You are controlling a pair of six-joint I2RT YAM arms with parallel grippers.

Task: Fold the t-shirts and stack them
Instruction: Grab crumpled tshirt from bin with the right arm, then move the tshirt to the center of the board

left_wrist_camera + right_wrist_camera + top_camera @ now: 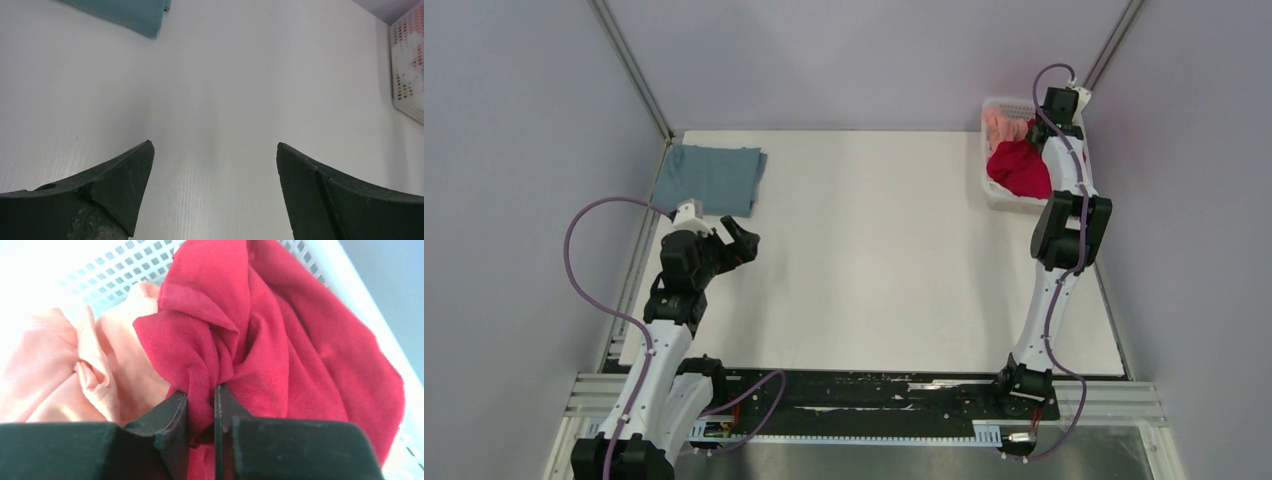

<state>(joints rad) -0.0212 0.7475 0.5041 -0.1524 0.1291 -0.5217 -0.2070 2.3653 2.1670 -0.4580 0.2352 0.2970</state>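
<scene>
The dusty blue-grey t-shirt (710, 178) lies folded flat at the table's far left; its corner shows in the left wrist view (131, 13). The crimson red t-shirt (1020, 170) and the salmon pink t-shirt (1005, 125) lie crumpled in the white mesh basket (996, 195) at the far right. My right gripper (201, 395) is shut on a bunched fold of the red t-shirt (280, 340) inside the basket, with the pink t-shirt (65, 370) to its left. My left gripper (742, 237) is open and empty, just near of the blue-grey shirt, over bare table (215, 100).
The basket's mesh wall shows at the right edge of the left wrist view (407, 65). Grey walls and metal frame posts close in the table on three sides. A black strip with cables runs along the near edge by the arm bases.
</scene>
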